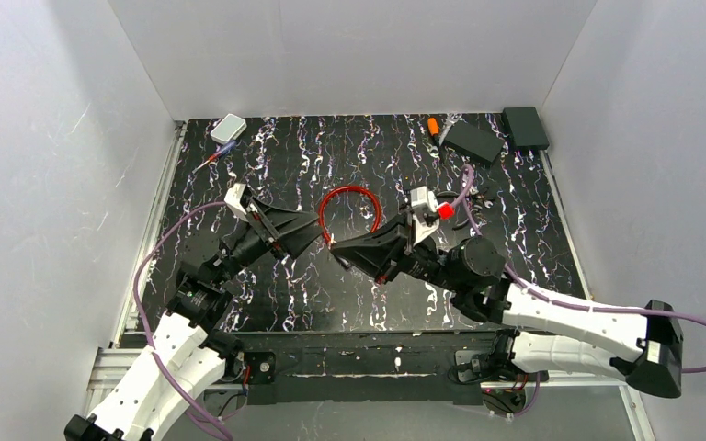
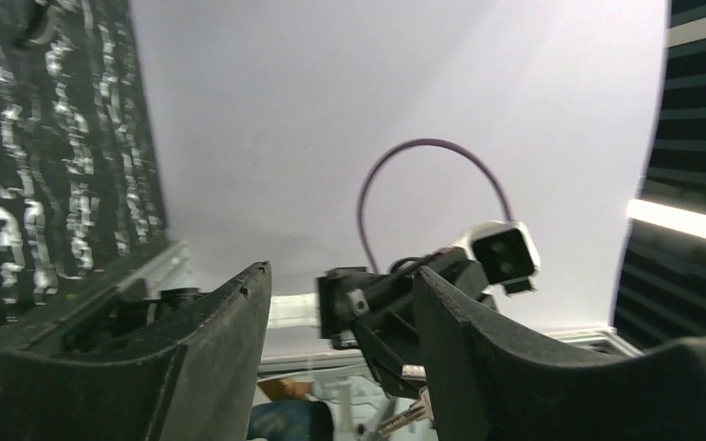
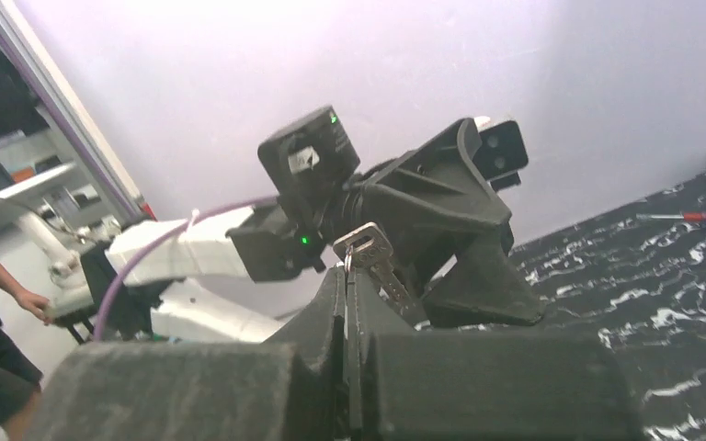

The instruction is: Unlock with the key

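A silver key (image 3: pixel 379 260) sticks up from the tip of my right gripper (image 3: pixel 347 271), whose jaws are pressed together on its ring end. From above, the right gripper (image 1: pixel 337 250) points left over the middle of the mat, almost tip to tip with my left gripper (image 1: pixel 315 230). The left gripper (image 2: pixel 340 276) is open with nothing between its fingers. Through that gap I see the right gripper's fingers with the key (image 2: pixel 411 418) hanging below them. A red cable loop (image 1: pixel 349 191) lies on the mat just behind both grippers.
A white box (image 1: pixel 229 127) and a red-and-blue pen (image 1: pixel 211 158) lie at the back left. An orange tool (image 1: pixel 433 126) and two black boxes (image 1: pixel 474 141) (image 1: pixel 525 127) sit at the back right. White walls enclose the mat on three sides.
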`<action>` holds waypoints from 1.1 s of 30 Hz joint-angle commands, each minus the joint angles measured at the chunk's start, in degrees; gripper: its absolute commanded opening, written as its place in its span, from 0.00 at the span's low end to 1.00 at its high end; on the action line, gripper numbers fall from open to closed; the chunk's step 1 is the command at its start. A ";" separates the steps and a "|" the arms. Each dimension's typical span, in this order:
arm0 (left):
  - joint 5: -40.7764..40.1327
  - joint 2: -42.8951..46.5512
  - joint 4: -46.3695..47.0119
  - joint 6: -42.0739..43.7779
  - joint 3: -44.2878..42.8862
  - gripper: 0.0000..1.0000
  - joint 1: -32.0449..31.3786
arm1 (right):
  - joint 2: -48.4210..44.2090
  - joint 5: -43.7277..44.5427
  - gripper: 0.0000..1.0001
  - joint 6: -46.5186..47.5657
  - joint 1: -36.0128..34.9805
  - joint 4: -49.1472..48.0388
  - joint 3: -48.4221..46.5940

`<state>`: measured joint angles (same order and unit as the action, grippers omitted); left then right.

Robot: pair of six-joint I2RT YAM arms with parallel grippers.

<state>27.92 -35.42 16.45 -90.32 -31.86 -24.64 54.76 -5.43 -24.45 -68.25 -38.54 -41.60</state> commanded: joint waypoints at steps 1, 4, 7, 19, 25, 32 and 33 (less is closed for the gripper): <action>0.85 -0.12 8.75 -9.42 -1.20 0.53 -0.12 | 3.27 4.02 0.01 -5.55 0.22 -15.88 -3.33; 0.39 -0.13 10.68 -11.51 -1.75 0.50 -0.17 | 4.96 7.29 0.01 -7.12 0.22 -19.71 -4.29; -0.49 0.15 12.77 -13.14 -2.18 0.48 -0.14 | 6.83 8.06 0.01 -8.07 0.22 -22.04 -5.75; -3.18 0.95 20.66 -17.96 -1.53 0.45 -0.16 | 14.24 7.80 0.01 -9.93 0.32 -26.42 -10.08; -4.03 1.61 22.60 -19.75 -1.63 0.42 -0.17 | 17.85 6.49 0.01 -11.29 0.31 -28.57 -12.25; -4.33 2.91 23.02 -20.77 -0.72 0.34 -0.14 | 19.58 6.08 0.01 -11.80 0.31 -29.53 -13.31; -4.43 3.12 23.04 -20.90 -0.56 0.32 -0.19 | 19.70 6.11 0.01 -11.77 0.31 -29.56 -13.31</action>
<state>24.32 -33.65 36.93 -110.34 -31.99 -24.71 74.46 1.04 -36.03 -68.14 -62.87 -51.79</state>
